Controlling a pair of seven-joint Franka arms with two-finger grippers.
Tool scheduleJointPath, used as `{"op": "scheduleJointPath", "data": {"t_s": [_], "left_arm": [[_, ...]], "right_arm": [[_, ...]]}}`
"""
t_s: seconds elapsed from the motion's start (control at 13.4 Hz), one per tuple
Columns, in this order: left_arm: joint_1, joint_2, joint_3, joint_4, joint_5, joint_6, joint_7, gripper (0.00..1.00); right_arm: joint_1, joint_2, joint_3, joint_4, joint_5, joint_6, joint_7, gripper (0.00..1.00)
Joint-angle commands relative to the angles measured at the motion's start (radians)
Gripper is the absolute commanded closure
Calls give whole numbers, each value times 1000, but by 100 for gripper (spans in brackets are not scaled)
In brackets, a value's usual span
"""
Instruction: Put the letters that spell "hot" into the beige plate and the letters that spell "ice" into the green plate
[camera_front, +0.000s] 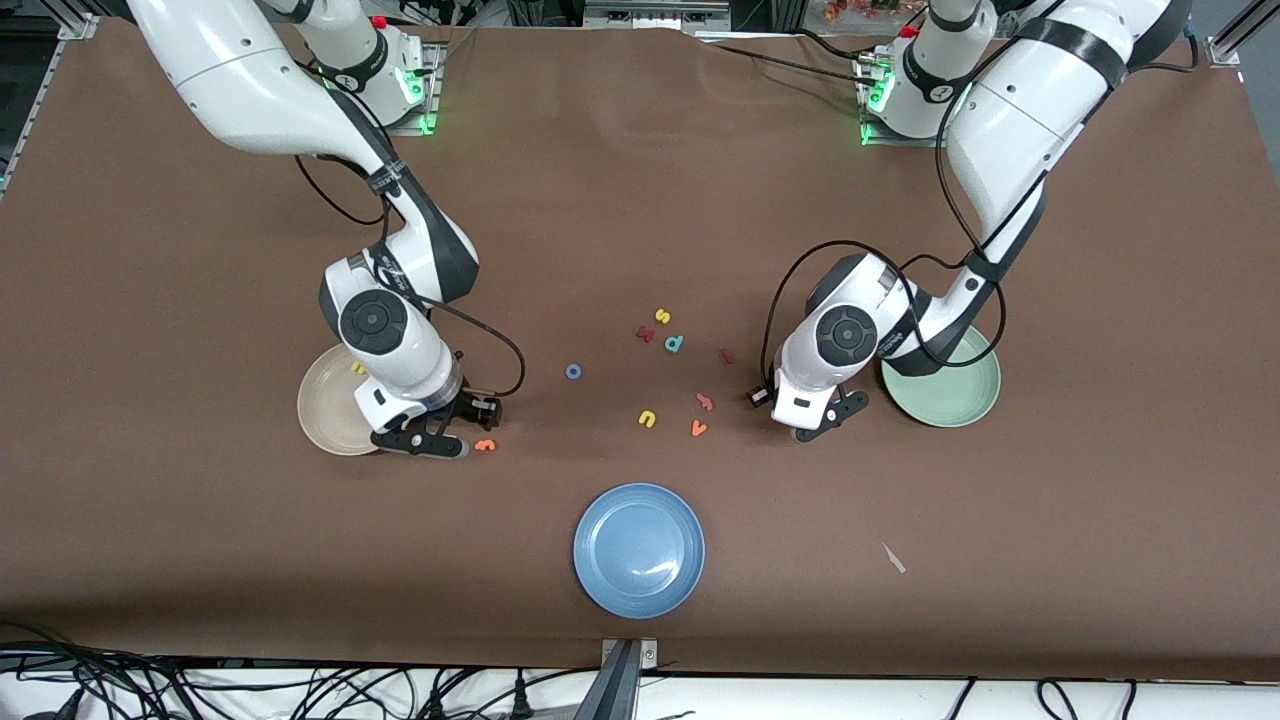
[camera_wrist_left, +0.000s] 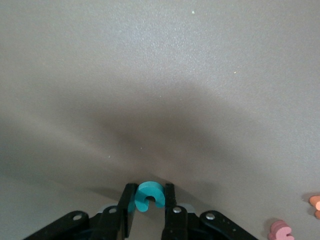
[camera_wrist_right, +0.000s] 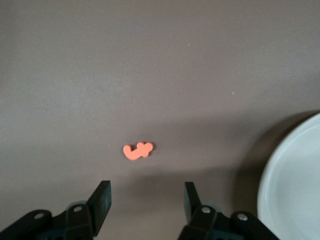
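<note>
Brown matting covers the surface, with a loose scatter of toy letters near its middle. At about four o'clock from that scatter in the front view, the left gripper (camera_front: 815, 428) sits low over the mat, its fingers pressed onto the small teal "c" letter (camera_wrist_left: 147, 195). The round pale sage-green plate (camera_front: 965, 405) lies just beside it at three o'clock. A good finish would be to hold the pinch firm, rise straight up, clear the rim and let go low over the plate's middle so the letter does not bounce out. At eight o'clock from the scatter, the right gripper (camera_wrist_right: 145, 200) hangs spread beside the cream-beige plate (camera_front: 325, 415), facing a small orange letter (camera_wrist_right: 138, 150) whose shape I cannot tell.
</note>
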Motion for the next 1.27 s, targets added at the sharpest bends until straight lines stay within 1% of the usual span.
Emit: {"op": "scheduleJointPath", "data": {"t_s": [0.0,0.07,0.22,0.37,0.52,0.67,0.82,0.9,0.97,1.12,1.2], "left_arm": [[1,-7,8,-3,36,-21,12,100],[15,-32,3,0,34,-80,71,100],[47,-98,-6,38,-21,-282,221,100],[114,-174,-16,45,-111,-407,416,100],[185,-211,-17,43,-124,-522,591,100],[248,-216,-13,26,-106,-542,725,100],[295,-198,-7,19,-58,-542,831,99],[306,-169,-10,19,-12,-538,842,99],[311,-149,-10,19,2,-527,842,99],[314,-127,-10,13,2,-493,840,95],[315,-113,-10,2,2,-480,840,91]], "right_arm": [[23,75,-26,94,-24,3,24,33],[32,86,-40,100,-20,8,25,33],[36,107,-49,106,-18,38,25,33],[38,120,-51,108,-17,58,28,34],[58,132,-60,119,-18,68,60,34],[72,140,-67,131,-17,68,67,34],[72,143,-67,131,-18,68,74,34],[72,143,-67,131,-18,68,77,35],[72,146,-67,131,-20,68,76,36],[72,149,-67,129,-24,69,76,38],[72,149,-67,129,-23,69,76,39]]}}
